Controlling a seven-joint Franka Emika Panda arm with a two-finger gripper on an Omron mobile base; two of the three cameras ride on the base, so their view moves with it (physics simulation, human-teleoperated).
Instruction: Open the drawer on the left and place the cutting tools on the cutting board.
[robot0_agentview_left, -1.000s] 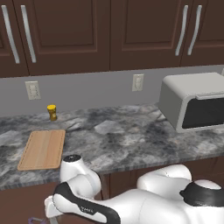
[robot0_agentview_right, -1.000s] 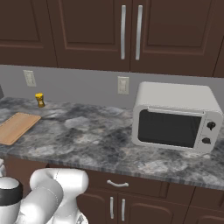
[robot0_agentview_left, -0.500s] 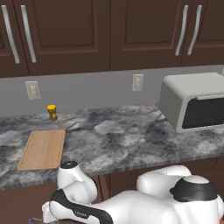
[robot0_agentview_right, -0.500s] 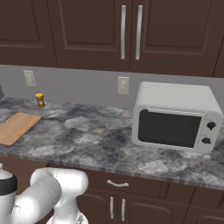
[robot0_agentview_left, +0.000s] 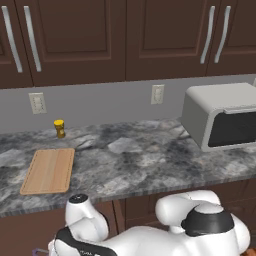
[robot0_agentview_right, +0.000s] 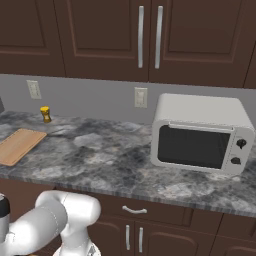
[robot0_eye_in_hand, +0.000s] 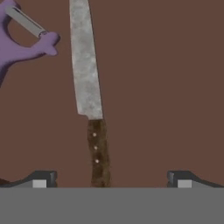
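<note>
Two cutting tools on drawer floor: knife (robot0_eye_in_hand: 92, 109), purple peeler (robot0_eye_in_hand: 24, 37) at left. Jaws apart, straddling knife handle. Next: descend, clamp handle, carry to cutting board (robot0_agentview_left: 49, 170) on worktop (robot0_agentview_left: 145, 162).

rendered frames, evenly and softly lit with no visible light source. base views: the counter (robot0_agentview_left: 150, 165) is moderately bright, the dark cabinets above show faint sheen, and the microwave (robot0_agentview_right: 200, 132) casts only a weak shadow beneath itself. no glare and no edge distortion. hand view: flat, shadowless lighting on the brown drawer floor; the knife (robot0_eye_in_hand: 89, 96) blade looks slightly soft and mottled, its edges mildly blurred.
</note>
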